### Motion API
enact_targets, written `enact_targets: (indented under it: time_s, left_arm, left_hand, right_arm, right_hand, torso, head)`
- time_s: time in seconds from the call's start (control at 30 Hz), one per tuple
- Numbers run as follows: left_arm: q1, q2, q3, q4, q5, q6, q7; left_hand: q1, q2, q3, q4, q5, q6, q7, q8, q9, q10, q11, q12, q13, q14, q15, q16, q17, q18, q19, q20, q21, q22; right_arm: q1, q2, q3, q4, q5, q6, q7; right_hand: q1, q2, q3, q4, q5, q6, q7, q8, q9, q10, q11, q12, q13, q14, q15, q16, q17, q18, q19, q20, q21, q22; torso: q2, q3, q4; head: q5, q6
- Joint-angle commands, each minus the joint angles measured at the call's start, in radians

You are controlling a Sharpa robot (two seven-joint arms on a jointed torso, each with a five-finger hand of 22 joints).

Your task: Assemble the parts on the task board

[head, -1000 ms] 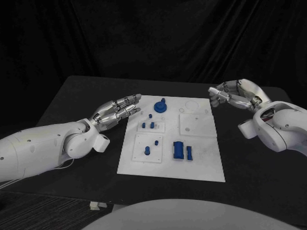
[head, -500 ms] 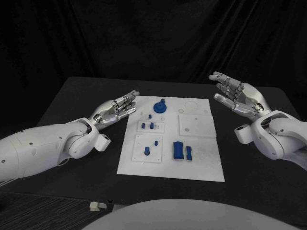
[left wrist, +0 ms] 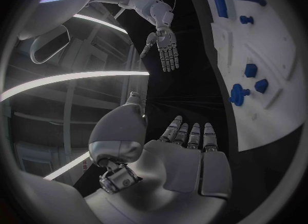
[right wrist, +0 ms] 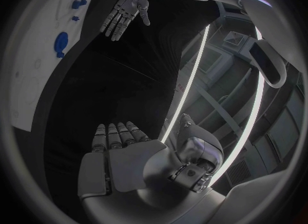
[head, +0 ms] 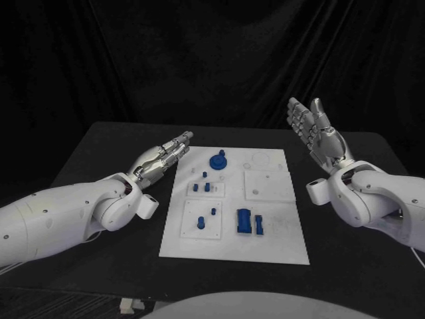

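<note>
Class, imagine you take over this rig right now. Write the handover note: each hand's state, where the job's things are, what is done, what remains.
Left hand: open, holding nothing, beside the task board.
Right hand: open, holding nothing, raised past the board's far right corner.
Blue parts lie or stand on the board, with a round one at the far end.
Done: cannot tell.
Left: neither hand holds a part, so assembly appears still ahead.

shapes of small parts [head: 205, 187] too tiny
</note>
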Motion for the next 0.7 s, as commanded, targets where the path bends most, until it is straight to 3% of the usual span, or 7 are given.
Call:
enact_targets:
  time_s: [0.03,0.27,0.3,0.37,0.47,0.5,0.7]
  left_arm:
    - [-0.003,0.012,0.020,0.029,0.083,-0.164,-0.025]
    - [-0.014,0.041,0.087,0.103,0.192,-0.402,-0.072]
    - [-0.015,0.045,0.096,0.113,0.207,-0.435,-0.079]
    - [-0.018,0.052,0.113,0.131,0.234,-0.495,-0.091]
    - [-0.021,0.061,0.134,0.154,0.268,-0.569,-0.106]
    - [-0.022,0.063,0.140,0.160,0.277,-0.589,-0.110]
    - [-0.026,0.074,0.164,0.187,0.316,-0.675,-0.127]
  left_hand:
    - [-0.249,-0.044,0.047,-0.056,-0.055,-0.052,0.007,-0.009,-0.004,-0.002,0.037,-0.010,-0.002,0.001,0.012,-0.007,-0.001,-0.037,-0.001,-0.011,-0.003,-0.001]
    - [-0.380,-0.044,0.074,-0.083,-0.055,-0.078,0.007,-0.009,-0.004,-0.002,0.037,-0.010,-0.002,0.001,0.012,-0.007,-0.001,-0.048,-0.001,-0.011,-0.003,-0.001]
    - [-0.397,-0.044,0.145,-0.087,-0.055,-0.083,0.007,-0.009,-0.004,-0.002,0.037,-0.010,-0.002,0.001,0.012,-0.007,-0.001,-0.122,-0.001,-0.011,-0.003,-0.001]
    - [-0.427,-0.044,0.145,-0.097,-0.055,-0.087,0.007,-0.009,-0.004,-0.002,0.037,-0.010,-0.002,0.001,0.012,-0.007,-0.001,-0.122,-0.001,-0.011,-0.003,-0.001]
    - [-0.465,-0.044,0.145,-0.105,-0.055,-0.164,0.007,-0.009,-0.004,-0.002,0.037,-0.010,-0.002,0.001,0.012,-0.007,-0.001,-0.122,-0.001,-0.011,-0.003,-0.001]
    - [-0.478,-0.044,0.145,-0.177,-0.055,-0.164,0.007,-0.009,-0.004,-0.002,0.037,-0.010,-0.002,0.001,0.012,-0.007,-0.001,-0.122,-0.001,-0.011,-0.003,-0.001]
    - [-0.548,-0.044,0.145,-0.177,-0.055,-0.164,0.007,-0.009,-0.004,-0.002,0.037,-0.010,-0.002,0.001,0.012,-0.007,-0.001,-0.122,-0.001,-0.011,-0.003,-0.001]
  right_arm:
    - [-0.026,0.041,0.031,-0.006,0.159,-0.143,-0.045]
    - [-0.073,0.124,0.104,-0.019,0.304,-0.263,-0.079]
    - [-0.077,0.131,0.110,-0.020,0.315,-0.273,-0.082]
    - [-0.082,0.140,0.118,-0.021,0.331,-0.286,-0.085]
    - [-0.085,0.144,0.122,-0.022,0.339,-0.292,-0.087]
    - [-0.085,0.144,0.122,-0.022,0.339,-0.292,-0.087]
    - [-0.085,0.144,0.122,-0.022,0.339,-0.292,-0.087]
  right_hand:
    - [-0.087,0.000,0.001,-0.004,-0.003,-0.004,0.000,-0.004,-0.001,0.001,0.004,-0.004,-0.001,-0.005,0.000,-0.004,-0.001,-0.007,0.000,-0.005,-0.004,-0.001]
    - [-0.087,0.000,0.001,-0.004,-0.003,-0.004,0.000,-0.004,-0.001,0.001,0.004,-0.004,-0.001,-0.005,0.000,-0.004,-0.001,-0.007,0.000,-0.005,-0.004,-0.001]
    - [-0.087,0.000,0.001,-0.004,-0.003,-0.004,0.000,-0.004,-0.001,0.001,0.004,-0.004,-0.001,-0.005,0.000,-0.004,-0.001,-0.007,0.000,-0.005,-0.004,-0.001]
    - [-0.087,0.000,0.001,-0.004,-0.003,-0.004,0.000,-0.004,-0.001,0.001,0.004,-0.004,-0.001,-0.005,0.000,-0.004,-0.001,-0.007,0.000,-0.005,-0.004,-0.001]
    - [-0.087,0.000,0.001,-0.004,-0.003,-0.004,0.000,-0.004,-0.001,0.001,0.004,-0.004,-0.001,-0.005,0.000,-0.004,-0.001,-0.007,0.000,-0.005,-0.004,-0.001]
    - [-0.087,0.000,0.001,-0.004,-0.003,-0.004,0.000,-0.004,-0.001,0.001,0.004,-0.004,-0.001,-0.005,0.000,-0.004,-0.001,-0.007,0.000,-0.005,-0.004,-0.001]
    - [-0.087,0.000,0.001,-0.004,-0.003,-0.004,0.000,-0.004,-0.001,0.001,0.004,-0.004,-0.001,-0.005,0.000,-0.004,-0.001,-0.007,0.000,-0.005,-0.004,-0.001]
  torso:
    - [-0.018,0.0059,-0.0169]
    - [-0.046,0.0139,-0.0419]
    - [-0.048,0.0147,-0.0443]
    - [-0.053,0.0160,-0.0483]
    - [-0.057,0.0173,-0.0524]
    - [-0.058,0.0176,-0.0532]
    - [-0.059,0.0179,-0.0544]
  head:
    - [-0.009,0.053]
    - [-0.027,0.156]
    - [-0.029,0.166]
    - [-0.032,0.182]
    - [-0.035,0.199]
    - [-0.035,0.202]
    - [-0.036,0.207]
